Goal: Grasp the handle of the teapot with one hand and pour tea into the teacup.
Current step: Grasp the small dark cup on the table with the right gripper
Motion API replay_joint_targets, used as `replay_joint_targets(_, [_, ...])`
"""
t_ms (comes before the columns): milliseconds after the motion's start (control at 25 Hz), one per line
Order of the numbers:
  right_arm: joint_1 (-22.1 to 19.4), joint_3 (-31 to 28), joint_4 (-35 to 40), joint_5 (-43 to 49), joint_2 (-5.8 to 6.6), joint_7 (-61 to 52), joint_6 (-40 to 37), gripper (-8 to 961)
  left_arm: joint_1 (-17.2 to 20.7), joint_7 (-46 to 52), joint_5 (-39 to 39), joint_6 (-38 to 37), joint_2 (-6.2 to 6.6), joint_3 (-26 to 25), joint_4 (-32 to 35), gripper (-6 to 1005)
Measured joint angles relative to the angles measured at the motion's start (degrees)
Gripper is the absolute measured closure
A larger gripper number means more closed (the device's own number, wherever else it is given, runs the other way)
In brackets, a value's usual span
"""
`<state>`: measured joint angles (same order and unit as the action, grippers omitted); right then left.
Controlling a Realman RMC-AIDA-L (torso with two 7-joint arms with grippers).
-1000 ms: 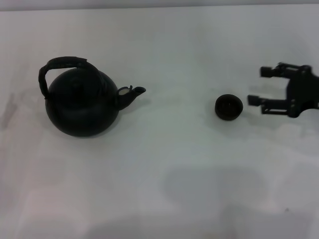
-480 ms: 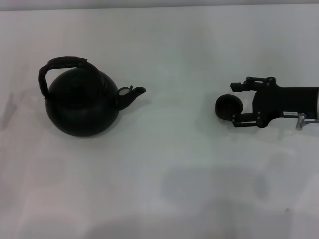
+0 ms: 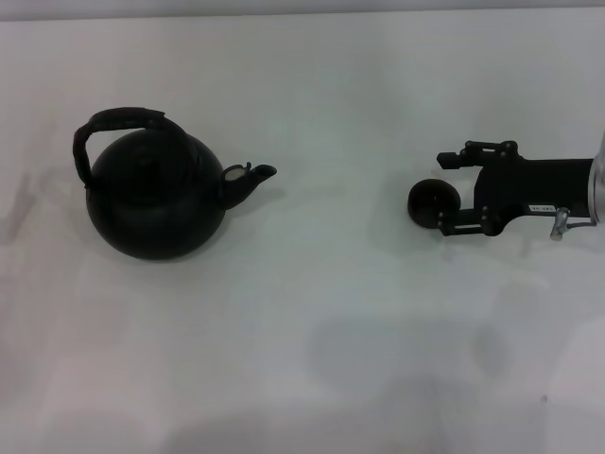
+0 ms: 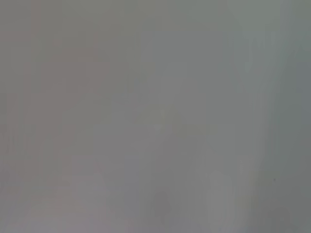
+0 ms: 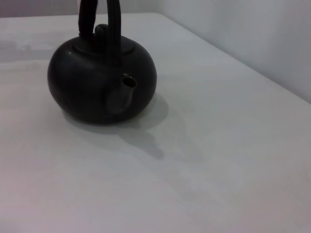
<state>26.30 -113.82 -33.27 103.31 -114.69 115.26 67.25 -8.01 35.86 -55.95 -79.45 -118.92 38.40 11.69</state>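
The black round teapot (image 3: 156,194) stands on the left of the white table, its short spout (image 3: 255,176) pointing right toward the teacup. Its arched black handle (image 3: 113,123) loops over the top. The small dark teacup (image 3: 428,201) sits to the right. My right gripper (image 3: 446,190) reaches in from the right, open, with one finger on each side of the cup's right part. The right wrist view shows the teapot (image 5: 102,82) and handle (image 5: 114,29), but not the cup. My left gripper is out of view.
The white table (image 3: 321,312) stretches between teapot and cup with nothing on it. In the right wrist view the table edge (image 5: 233,58) runs along a pale wall. The left wrist view shows only a blank grey surface.
My right gripper has moved left from beside the teacup until its fingers straddle the cup. It has barely shifted in the last half second. Teapot and cup have not moved.
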Motion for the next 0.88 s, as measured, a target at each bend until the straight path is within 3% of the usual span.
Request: replay_joint_targets(880, [0.6, 2.8, 0.1, 1.4, -0.14, -1.9, -0.9, 120, -0.9, 0.0, 0.0, 0.2, -0.08, 0.0, -0.1, 125])
